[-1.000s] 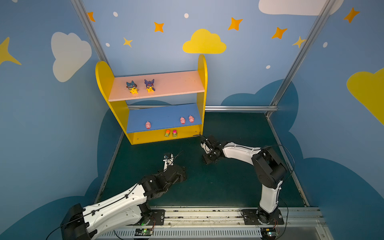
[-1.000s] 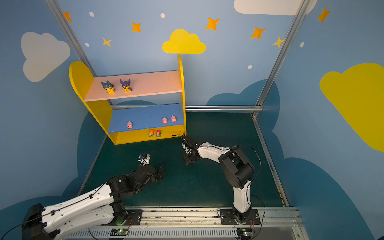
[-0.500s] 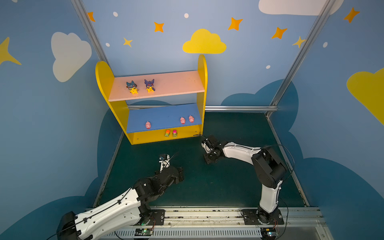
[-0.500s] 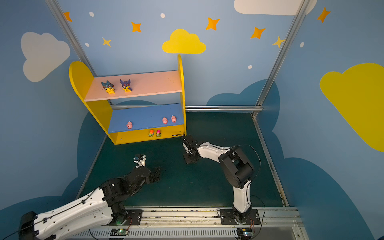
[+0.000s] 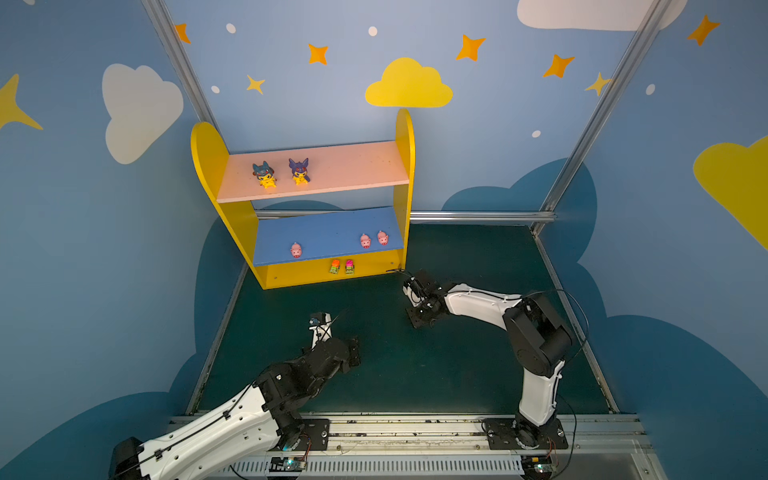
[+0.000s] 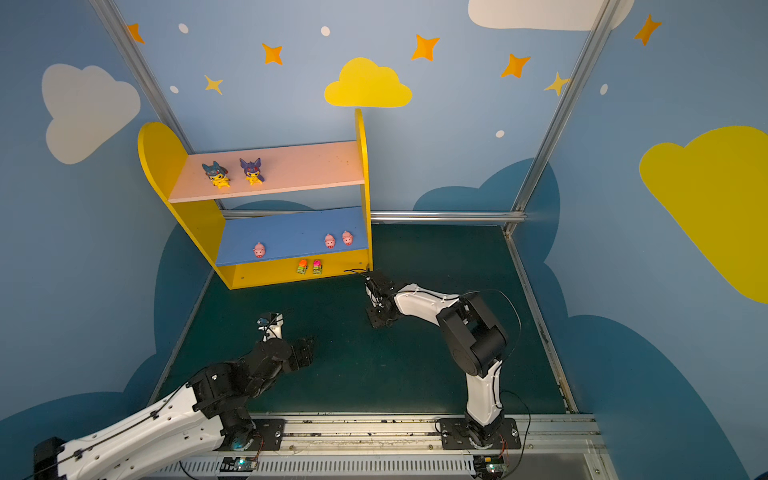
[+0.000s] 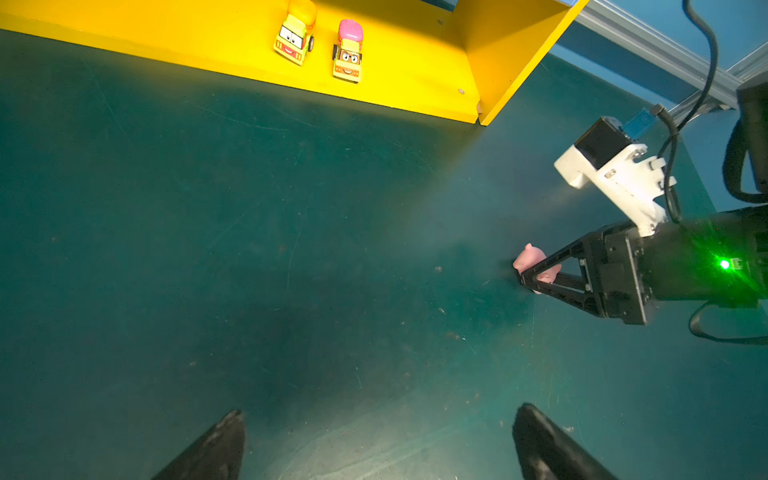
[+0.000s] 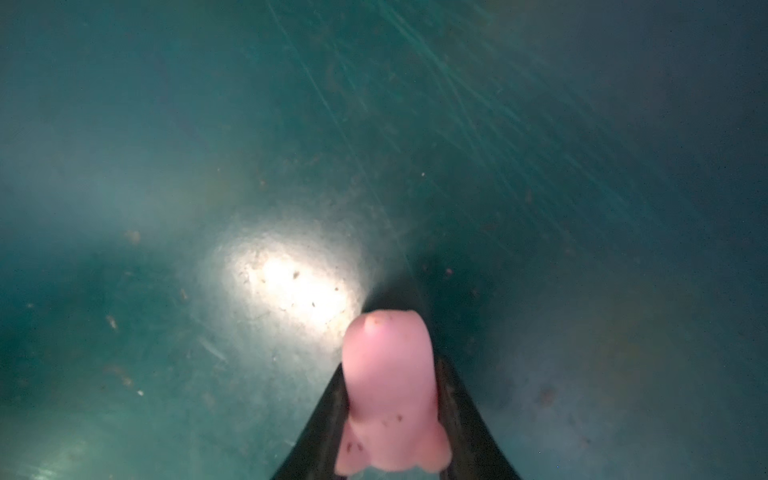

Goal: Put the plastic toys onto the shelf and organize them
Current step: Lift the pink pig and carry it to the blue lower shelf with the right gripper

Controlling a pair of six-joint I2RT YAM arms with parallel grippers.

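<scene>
As we scan the booth in both top views, we count seven toys on the shelf [image 5: 210,153]: on the pink upper board the blue-hooded figurine [image 5: 264,174] and the purple-hooded figurine [image 5: 299,170] stand side by side; on the blue lower board sit three pigs, the lone pig [image 5: 296,250] toward the left and the inner pig [image 5: 365,240] just beside the outer pig [image 5: 382,237] near the right panel; on the yellow base the orange-topped car [image 5: 335,266] and the pink-topped car [image 5: 349,266] stand close together. The right gripper [image 5: 417,322] points down at the green floor [image 5: 415,395] just in front of the shelf's right corner; the left gripper [image 5: 354,352] hovers well apart from it.

From the left wrist, we see the left gripper's two fingers [image 7: 224,440] spread wide with only floor between them, both cars facing us on the base, and the right gripper's tips closed around the fourth pig [image 7: 530,255] on the floor.

From the right wrist, we see that one pig alone, pinched between the two black fingers [image 8: 459,419], its sides touching both.
</scene>
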